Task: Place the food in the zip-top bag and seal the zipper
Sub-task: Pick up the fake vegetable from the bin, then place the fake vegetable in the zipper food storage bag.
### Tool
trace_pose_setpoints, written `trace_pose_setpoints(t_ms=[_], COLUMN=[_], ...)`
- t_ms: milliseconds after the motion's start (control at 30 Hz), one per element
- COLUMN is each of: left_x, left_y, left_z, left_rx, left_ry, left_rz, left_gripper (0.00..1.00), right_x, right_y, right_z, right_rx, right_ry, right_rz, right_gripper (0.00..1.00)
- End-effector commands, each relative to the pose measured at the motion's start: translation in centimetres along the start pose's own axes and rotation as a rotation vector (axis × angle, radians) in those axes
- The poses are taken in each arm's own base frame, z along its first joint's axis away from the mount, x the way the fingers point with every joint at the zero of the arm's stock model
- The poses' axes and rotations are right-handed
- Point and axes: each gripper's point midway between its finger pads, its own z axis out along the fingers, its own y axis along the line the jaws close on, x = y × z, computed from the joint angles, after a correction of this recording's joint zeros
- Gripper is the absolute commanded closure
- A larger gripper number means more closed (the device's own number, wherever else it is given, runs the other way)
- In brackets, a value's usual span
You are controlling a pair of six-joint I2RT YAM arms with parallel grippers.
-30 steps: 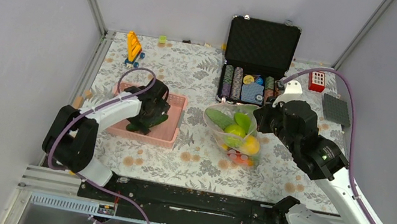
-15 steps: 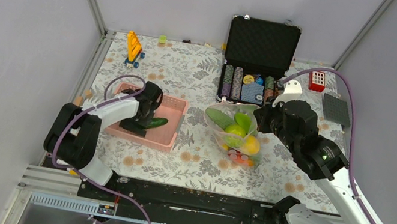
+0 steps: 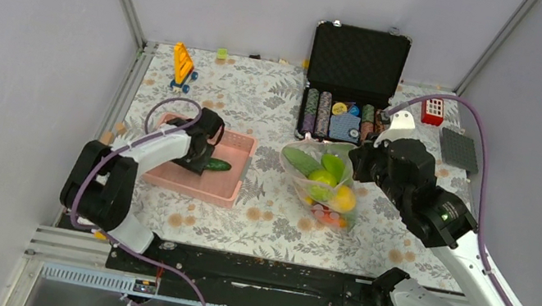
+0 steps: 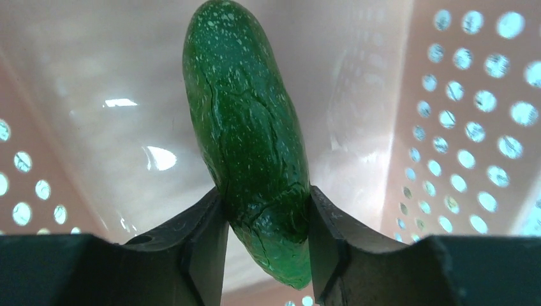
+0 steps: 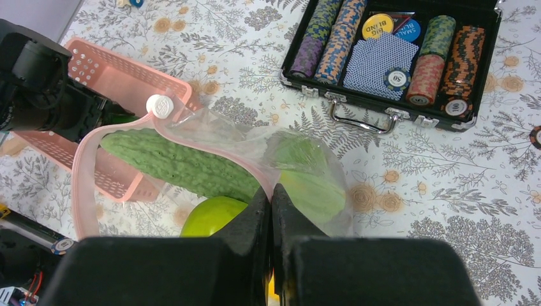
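Left wrist view, close up: left gripper has both fingers pressed against the sides of the dark green cucumber, pinching its near end. The cucumber's far end points up the floor of the pink basket, with the perforated walls close on either side. The top view shows only the arm dipped into the basket and a green tip poking out to the right.

Right wrist view: right gripper is pressed together on the rim of the zip-top bag, pinching the pink zipper and holding the mouth open toward the basket. A bumpy green piece and a lime-green fruit show inside. From above a yellow fruit and something red-orange below it also show in the bag.

The black case of poker chips sits just behind the bag. Bare floral bench lies between basket and bag, with more open room along the near edge.
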Motion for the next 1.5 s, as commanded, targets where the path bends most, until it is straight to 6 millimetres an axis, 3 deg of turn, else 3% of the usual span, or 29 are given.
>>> trace_pose_setpoints(t_ms=[0, 100, 267, 400, 500, 633, 767, 900, 1000, 1200, 1467], left_x=[-1.6, -2.8, -4.9, -3.3, -2.3, -0.7, 2.5, 6.1, 7.9, 9.7, 13.5], left_y=[-1.7, -2.4, -5.3, -7.8, -9.5, -11.1, -12.1, -12.1, -11.4, -9.5, -9.2], left_z=[-4.1, -7.1, -14.8, -21.7, -27.1, -32.0, -36.0, -38.5, -39.0, -39.8, -37.8], left_rx=[0.129, 0.24, 0.553, 0.892, 1.126, 1.299, 1.385, 1.436, 1.449, 1.448, 1.306], left_ry=[-0.055, -0.116, -0.236, -0.24, -0.221, -0.2, -0.16, -0.111, -0.085, -0.126, -0.166], left_rz=[0.035, 0.07, 0.225, 0.364, 0.371, 0.358, 0.39, 0.453, 0.452, 0.445, 0.435], left_gripper=[1.0, 1.0, 1.0, 1.0, 1.0, 1.0, 1.0, 1.0, 1.0, 1.0, 1.0], right_x=[-2.3, -2.3, -2.5, -2.3, -2.2, -2.0, -2.2, -2.6, -2.8, -3.5, -4.1], right_y=[-0.5, -0.3, -0.2, 0.6, 0.7, 1.2, 1.9, 1.9, 1.8, 1.1, 1.0], right_z=[-0.8, -0.8, -1.0, -1.0, -1.0, -1.2, -1.4, -1.5, -1.5, -1.5, -1.8], right_rx=[0.017, 0.009, 0.0, -0.038, -0.038, -0.057, -0.088, -0.088, -0.075, -0.033, -0.039], right_ry=[-0.098, -0.096, -0.103, -0.099, -0.091, -0.069, -0.07, -0.084, -0.09, -0.127, -0.163], right_rz=[0.021, 0.023, 0.036, 0.058, 0.083, 0.129, 0.18, 0.203, 0.217, 0.257, 0.286], right_gripper=[0.98, 0.98, 0.98, 0.98, 0.98, 0.98, 0.97, 0.97, 0.96, 0.95, 0.95])
